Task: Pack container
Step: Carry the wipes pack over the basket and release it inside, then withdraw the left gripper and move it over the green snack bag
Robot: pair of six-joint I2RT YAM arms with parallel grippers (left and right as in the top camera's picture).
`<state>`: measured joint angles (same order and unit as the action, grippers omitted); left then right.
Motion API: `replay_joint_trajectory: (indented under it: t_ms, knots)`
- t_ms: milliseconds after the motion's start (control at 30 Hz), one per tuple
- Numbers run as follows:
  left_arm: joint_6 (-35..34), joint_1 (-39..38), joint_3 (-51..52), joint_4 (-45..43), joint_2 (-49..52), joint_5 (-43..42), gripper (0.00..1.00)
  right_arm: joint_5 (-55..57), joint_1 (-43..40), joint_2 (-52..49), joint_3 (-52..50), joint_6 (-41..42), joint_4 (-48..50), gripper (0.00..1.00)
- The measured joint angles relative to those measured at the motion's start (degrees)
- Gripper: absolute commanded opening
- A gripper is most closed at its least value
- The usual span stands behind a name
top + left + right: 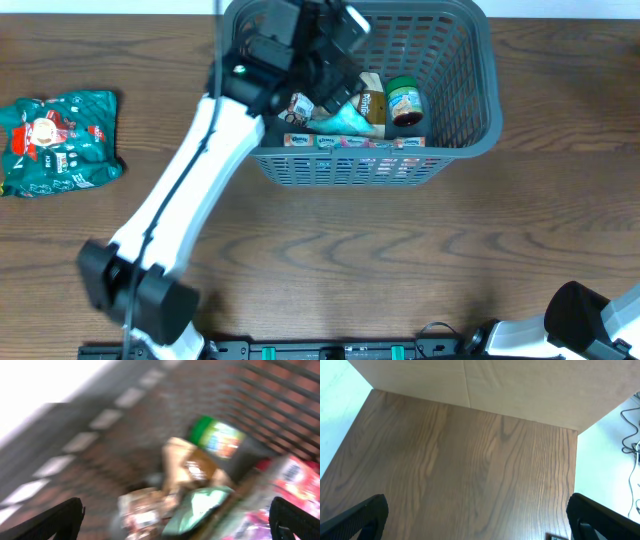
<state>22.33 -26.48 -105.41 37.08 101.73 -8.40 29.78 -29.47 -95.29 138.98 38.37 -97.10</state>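
The dark grey slotted basket (470, 130) stands at the back centre of the table. Inside lie a green-lidded jar (405, 100), a brown packet (372, 103), a teal pouch (345, 120), a small snack pack (300, 105) and a pink box (350, 142) along the front wall. My left gripper (335, 45) hovers open and empty over the basket's left half. The blurred left wrist view shows the jar (220, 440), the teal pouch (200, 505) and the pink box (295, 480) below my open left gripper (175, 527). My right gripper (477, 520) is open over bare table.
A green snack bag (60, 140) lies at the table's left edge, far from the basket. The right arm's base (590, 320) sits at the front right corner. A light cardboard wall (485, 385) rises beyond the table in the right wrist view.
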Motion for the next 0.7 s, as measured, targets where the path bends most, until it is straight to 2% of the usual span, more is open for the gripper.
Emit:
replay_joint_trajectory:
  t_ms: [133, 333, 567, 700]
  knots:
    - [-5.01, 3.85, 0.00, 0.48, -7.78, 10.19, 0.99, 0.02, 0.00, 0.00, 0.00, 0.00, 0.00, 0.99]
    - [-15.04, 18.86, -0.17, 7.26, -16.74, 20.61, 0.99, 0.02, 0.00, 0.00, 0.00, 0.00, 0.00, 0.99]
    - [-23.21, 38.25, -0.33, 18.21, -16.55, 23.63, 0.99, 0.00, 0.00, 0.00, 0.00, 0.00, 0.02, 0.99]
    - [-25.40, 48.39, -0.33, 20.22, -13.00, 24.11, 0.99, 0.02, 0.00, 0.00, 0.00, 0.00, 0.02, 0.99]
